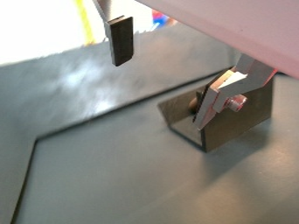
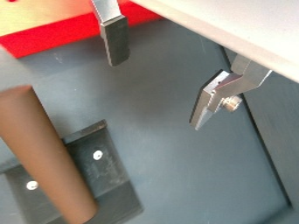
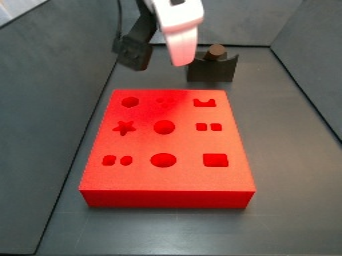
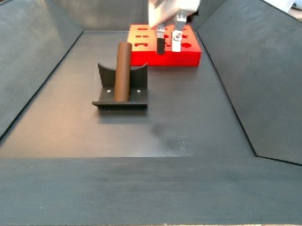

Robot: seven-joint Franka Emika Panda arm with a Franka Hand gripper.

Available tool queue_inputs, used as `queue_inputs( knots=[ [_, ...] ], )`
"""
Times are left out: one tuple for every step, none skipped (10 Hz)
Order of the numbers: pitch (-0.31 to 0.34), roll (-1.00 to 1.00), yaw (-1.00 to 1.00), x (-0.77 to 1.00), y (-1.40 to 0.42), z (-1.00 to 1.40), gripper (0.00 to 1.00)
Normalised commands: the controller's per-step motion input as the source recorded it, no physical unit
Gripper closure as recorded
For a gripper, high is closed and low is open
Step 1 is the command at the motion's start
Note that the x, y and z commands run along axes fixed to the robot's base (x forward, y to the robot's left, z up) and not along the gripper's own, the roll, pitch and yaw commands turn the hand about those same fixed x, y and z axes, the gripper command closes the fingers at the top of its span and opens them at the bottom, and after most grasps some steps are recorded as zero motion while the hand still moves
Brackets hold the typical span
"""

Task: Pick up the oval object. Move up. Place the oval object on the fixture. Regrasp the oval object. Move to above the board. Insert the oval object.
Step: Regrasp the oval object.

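One brown oval object [image 4: 120, 69] stands upright on the fixture [image 4: 122, 95], leaning against its dark bracket, well apart from the red board [image 4: 164, 52] farther along the floor. In a wrist view the peg [image 2: 47, 149] rises from the fixture's base plate [image 2: 100, 171]. The gripper [image 2: 166, 74] hangs released and empty, fingers [image 2: 114, 39] spread wide, between the fixture and the board. In a side view it sits over the board's far edge [image 3: 167, 135]. No writing is legible.
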Motion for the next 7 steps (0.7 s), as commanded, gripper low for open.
queue_inputs(
  knots=[
    [0.262,0.95,-1.0,-0.01,-0.02,-0.01,0.0],
    [0.49,0.85,-0.87,0.01,-0.01,-0.04,0.0],
    [0.573,0.72,-0.72,0.02,-0.01,-0.05,0.0],
    [0.7,0.48,-0.4,0.04,-0.01,-0.04,0.0],
    [0.73,0.33,-0.12,0.06,-0.01,-0.02,0.0],
    [0.704,0.26,0.08,0.07,-0.02,-0.03,0.0],
    [0.662,0.21,0.23,0.07,-0.04,-0.02,0.0]
  ],
)
